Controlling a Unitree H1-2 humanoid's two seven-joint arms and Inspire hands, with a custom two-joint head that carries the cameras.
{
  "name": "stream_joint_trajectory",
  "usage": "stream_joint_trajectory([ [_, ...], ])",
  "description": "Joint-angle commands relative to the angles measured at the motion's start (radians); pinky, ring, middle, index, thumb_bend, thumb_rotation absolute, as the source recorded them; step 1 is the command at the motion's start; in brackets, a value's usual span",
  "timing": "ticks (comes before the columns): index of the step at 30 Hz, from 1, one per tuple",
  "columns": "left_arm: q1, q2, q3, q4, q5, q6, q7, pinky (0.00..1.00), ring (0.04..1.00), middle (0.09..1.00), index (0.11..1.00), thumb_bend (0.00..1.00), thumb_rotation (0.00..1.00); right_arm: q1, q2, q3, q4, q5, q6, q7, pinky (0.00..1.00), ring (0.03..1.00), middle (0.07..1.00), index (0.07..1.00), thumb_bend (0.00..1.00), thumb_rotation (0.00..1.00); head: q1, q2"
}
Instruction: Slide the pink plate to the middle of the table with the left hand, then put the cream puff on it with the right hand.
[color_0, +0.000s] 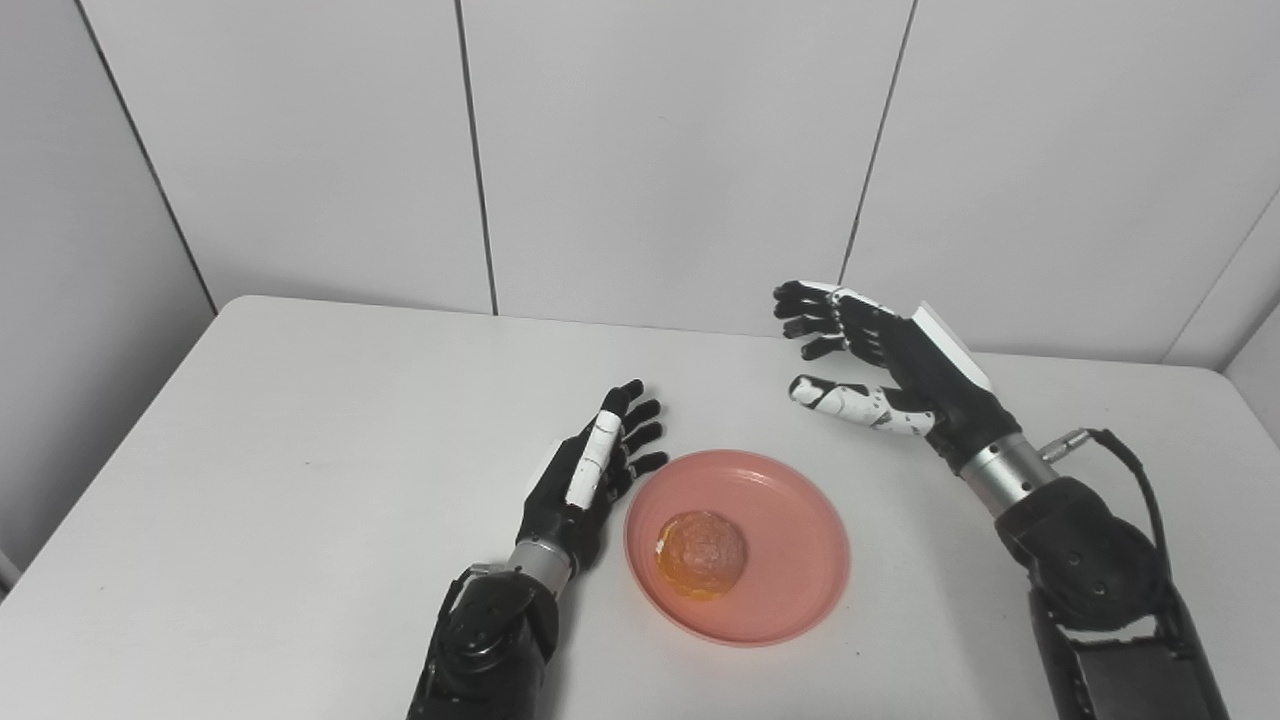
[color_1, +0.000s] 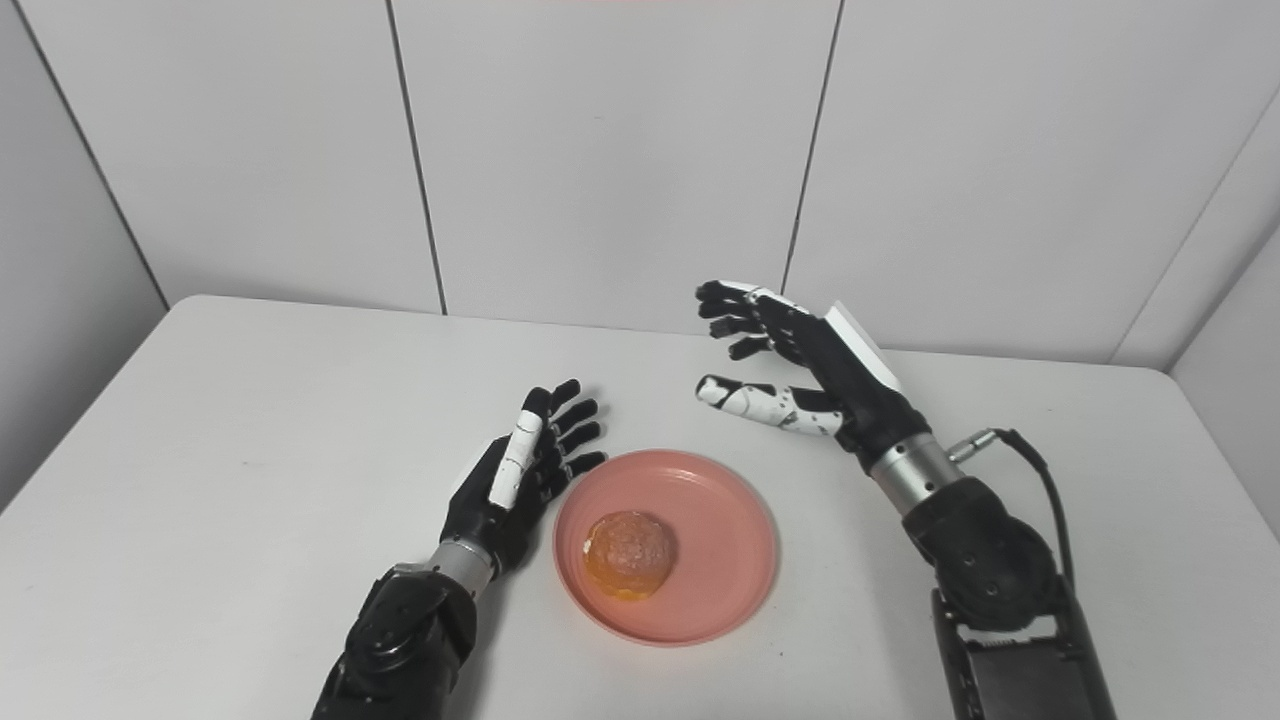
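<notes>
The pink plate lies near the middle of the white table. A golden-brown cream puff rests on the plate, a little left of its centre. My left hand lies just left of the plate's rim, fingers stretched out and apart, holding nothing. My right hand hovers above the table behind and to the right of the plate, fingers spread and thumb out, empty.
Grey wall panels rise right behind the table's far edge. A black cable loops off my right wrist. The table's left side is bare white surface.
</notes>
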Motion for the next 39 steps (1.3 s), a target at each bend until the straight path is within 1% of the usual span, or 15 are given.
stream_joint_trajectory([
  [1, -0.01, -0.014, 0.001, 0.008, 0.035, -0.117, 0.031, 0.87, 0.913, 0.919, 0.92, 0.96, 0.84, -0.003, 0.038, -0.033, -0.011, 0.057, -0.065, -0.069, 0.71, 0.782, 0.811, 0.854, 0.97, 0.84, -0.002, 0.0],
  [2, -0.008, -0.015, -0.006, 0.024, 0.087, -0.185, 0.07, 0.87, 0.913, 0.919, 0.92, 0.96, 0.84, 0.009, 0.062, -0.055, 0.002, 0.09, -0.065, -0.092, 0.71, 0.782, 0.811, 0.854, 0.97, 0.84, -0.002, 0.0],
  [4, -0.003, -0.016, -0.02, 0.048, 0.178, -0.3, 0.138, 0.87, 0.921, 0.911, 0.908, 0.92, 0.87, 0.029, 0.105, -0.094, 0.029, 0.147, -0.06, -0.134, 0.74, 0.796, 0.826, 0.868, 0.97, 0.87, -0.006, 0.001],
  [5, 0.0, -0.016, -0.023, 0.057, 0.208, -0.339, 0.16, 0.92, 0.944, 0.927, 0.921, 0.9, 0.88, 0.037, 0.123, -0.109, 0.043, 0.167, -0.062, -0.154, 0.76, 0.808, 0.837, 0.876, 0.98, 0.89, -0.011, 0.002],
  [6, 0.001, -0.016, -0.024, 0.063, 0.222, -0.362, 0.171, 0.97, 0.97, 0.945, 0.937, 0.89, 0.89, 0.042, 0.133, -0.117, 0.052, 0.178, -0.064, -0.166, 0.78, 0.816, 0.846, 0.882, 0.98, 0.9, -0.011, 0.002],
  [7, 0.003, -0.015, -0.026, 0.063, 0.24, -0.37, 0.183, 0.98, 0.979, 0.951, 0.942, 0.89, 0.89, 0.05, 0.153, -0.133, 0.077, 0.189, -0.08, -0.195, 0.79, 0.819, 0.848, 0.884, 0.98, 0.91, -0.015, 0.003],
  [8, 0.003, -0.014, -0.027, 0.063, 0.251, -0.374, 0.191, 0.99, 0.992, 0.98, 0.972, 0.9, 0.91, 0.055, 0.166, -0.143, 0.094, 0.194, -0.093, -0.215, 0.81, 0.833, 0.855, 0.89, 0.94, 0.95, -0.015, 0.003],
  [10, 0.005, -0.01, -0.029, 0.063, 0.262, -0.369, 0.195, 1.0, 0.999, 0.996, 0.993, 0.91, 0.93, 0.071, 0.19, -0.157, 0.128, 0.192, -0.116, -0.259, 0.84, 0.854, 0.862, 0.893, 0.91, 0.98, -0.017, 0.004],
  [13, 0.008, -0.005, -0.033, 0.059, 0.264, -0.351, 0.189, 1.0, 1.0, 1.0, 0.998, 0.89, 0.94, 0.091, 0.214, -0.159, 0.157, 0.197, -0.152, -0.294, 0.89, 0.876, 0.877, 0.896, 0.88, 1.0, -0.031, 0.008],
  [16, 0.013, -0.005, -0.037, 0.054, 0.248, -0.321, 0.173, 1.0, 1.0, 1.0, 0.995, 0.91, 0.94, 0.115, 0.233, -0.148, 0.161, 0.186, -0.167, -0.326, 0.91, 0.876, 0.884, 0.89, 0.88, 1.0, -0.039, 0.008],
  [21, 0.017, -0.003, -0.044, 0.051, 0.227, -0.287, 0.153, 1.0, 1.0, 1.0, 1.0, 0.9, 0.94, 0.145, 0.247, -0.129, 0.168, 0.165, -0.189, -0.36, 0.96, 0.922, 0.917, 0.914, 0.84, 1.0, -0.04, 0.007],
  [26, 0.025, 0.002, -0.048, 0.04, 0.235, -0.265, 0.157, 1.0, 1.0, 1.0, 0.996, 0.89, 0.93, 0.166, 0.241, -0.109, 0.172, 0.14, -0.179, -0.379, 1.0, 0.95, 0.924, 0.924, 0.85, 1.0, -0.045, 0.014],
  [29, 0.025, 0.003, -0.048, 0.037, 0.223, -0.257, 0.149, 1.0, 1.0, 1.0, 1.0, 0.88, 0.93, 0.176, 0.231, -0.09, 0.173, 0.113, -0.167, -0.385, 1.0, 0.965, 0.934, 0.932, 0.82, 1.0, -0.048, 0.016],
  [33, 0.025, 0.004, -0.047, 0.034, 0.22, -0.247, 0.146, 1.0, 1.0, 1.0, 1.0, 0.9, 0.93, 0.181, 0.219, -0.07, 0.176, 0.096, -0.163, -0.383, 1.0, 0.97, 0.935, 0.933, 0.8, 1.0, -0.049, 0.016],
  [39, 0.026, 0.005, -0.046, 0.032, 0.222, -0.238, 0.148, 1.0, 1.0, 1.0, 1.0, 0.88, 0.93, 0.185, 0.202, -0.048, 0.172, 0.091, -0.144, -0.374, 1.0, 0.964, 0.945, 0.927, 0.81, 1.0, -0.049, 0.015],
])
